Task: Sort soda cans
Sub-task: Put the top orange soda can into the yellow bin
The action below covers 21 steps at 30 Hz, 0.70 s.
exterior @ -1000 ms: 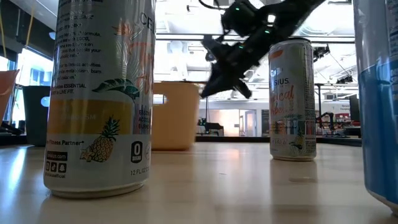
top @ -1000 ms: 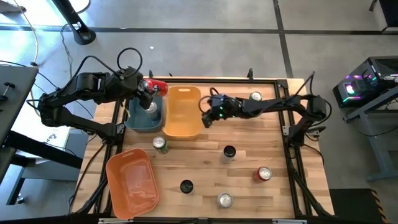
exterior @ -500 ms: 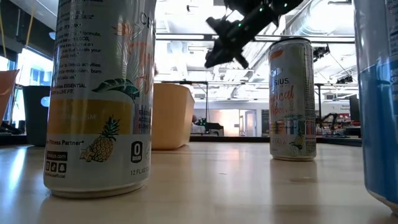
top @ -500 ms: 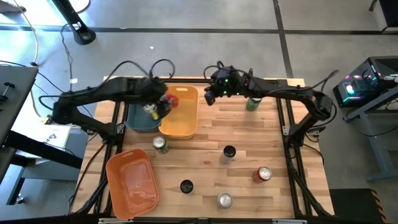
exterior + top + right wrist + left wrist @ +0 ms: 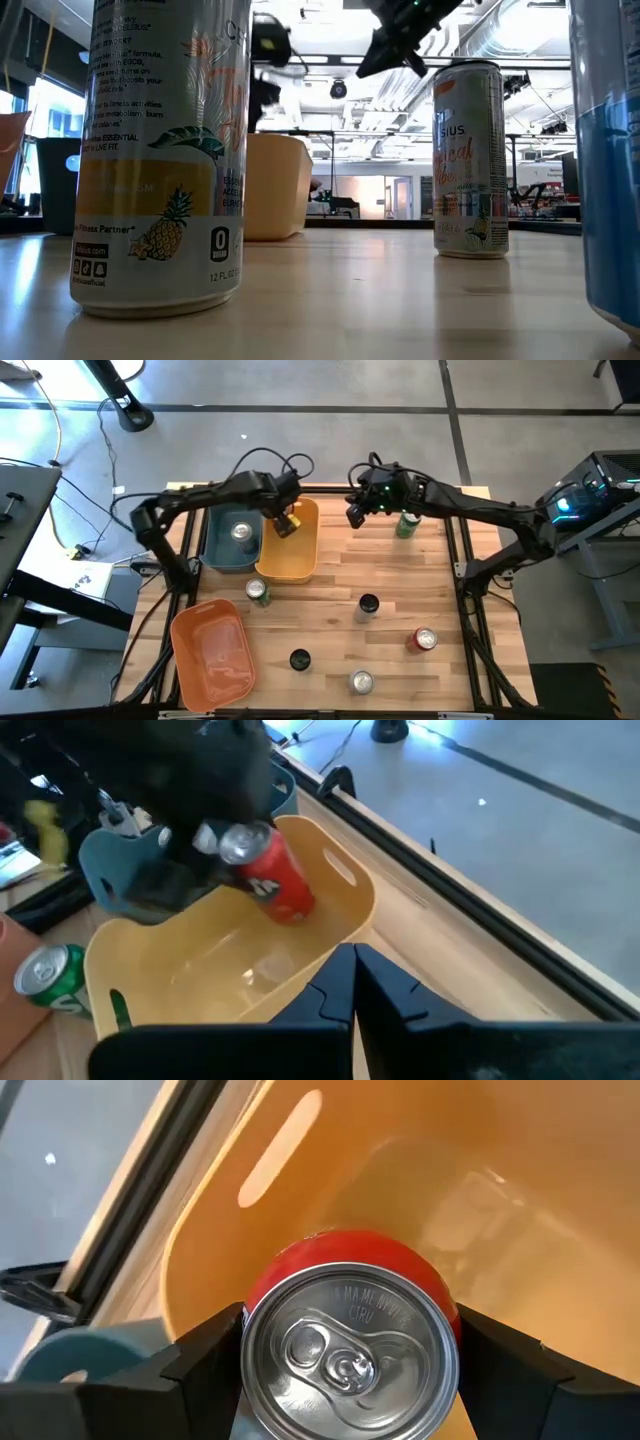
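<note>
Red can held over the yellow bin, ready for the drop

The left gripper (image 5: 345, 1380) has its jaws clamped on either side of a red can (image 5: 350, 1342), which lies tilted between them, its silvery top turned back toward the wrist and its long axis pointing ahead and down into the yellow bin (image 5: 300, 565). The can hangs above the bin's hollow and does not touch the floor or walls, so a release should let it fall bottom first. The right gripper (image 5: 354, 982), jaws pressed together, hovers just beside the bin's far corner, near a green can (image 5: 407, 523) on the counter (image 5: 400, 575). The teal bin (image 5: 213, 552) holds a silver can (image 5: 240, 533); other cans stand well apart toward the near edge.
</note>
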Motion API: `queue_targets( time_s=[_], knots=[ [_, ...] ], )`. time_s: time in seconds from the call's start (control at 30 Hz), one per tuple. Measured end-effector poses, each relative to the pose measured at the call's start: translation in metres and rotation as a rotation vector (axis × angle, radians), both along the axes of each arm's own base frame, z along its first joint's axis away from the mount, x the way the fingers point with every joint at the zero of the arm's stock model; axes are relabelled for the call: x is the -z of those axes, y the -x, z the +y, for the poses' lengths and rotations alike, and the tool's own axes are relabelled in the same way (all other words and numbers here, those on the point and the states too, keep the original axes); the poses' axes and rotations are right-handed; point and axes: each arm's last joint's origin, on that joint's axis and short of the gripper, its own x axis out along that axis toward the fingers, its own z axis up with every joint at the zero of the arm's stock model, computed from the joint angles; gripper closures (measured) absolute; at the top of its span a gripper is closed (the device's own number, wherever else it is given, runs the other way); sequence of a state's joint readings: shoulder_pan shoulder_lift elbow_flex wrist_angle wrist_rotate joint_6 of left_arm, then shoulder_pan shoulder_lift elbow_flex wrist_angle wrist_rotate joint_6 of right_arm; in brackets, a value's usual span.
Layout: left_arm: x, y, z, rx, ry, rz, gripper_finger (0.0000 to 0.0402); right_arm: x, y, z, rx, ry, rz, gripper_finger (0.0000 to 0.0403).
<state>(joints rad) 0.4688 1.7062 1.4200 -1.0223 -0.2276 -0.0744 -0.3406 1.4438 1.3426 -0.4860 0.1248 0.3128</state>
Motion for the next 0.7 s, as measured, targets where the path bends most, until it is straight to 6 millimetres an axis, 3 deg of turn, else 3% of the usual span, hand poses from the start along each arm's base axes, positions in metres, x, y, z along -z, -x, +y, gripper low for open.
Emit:
queue_targets(
  time_s=[0.3,0.53,0.7],
  knots=[
    [0.031,-0.009,0.038,-0.075,-0.001,-0.024,0.0124,-0.007,0.007,0.009,0.000,0.014,0.004,0.0403],
    [0.032,0.000,0.055,-0.117,-0.011,-0.036,0.0124,-0.006,0.008,0.009,0.001,0.012,0.013,0.0403],
    [0.032,0.003,0.057,-0.119,0.016,-0.029,0.0124,-0.006,0.008,0.009,-0.002,0.017,0.017,0.0403]
  ],
)
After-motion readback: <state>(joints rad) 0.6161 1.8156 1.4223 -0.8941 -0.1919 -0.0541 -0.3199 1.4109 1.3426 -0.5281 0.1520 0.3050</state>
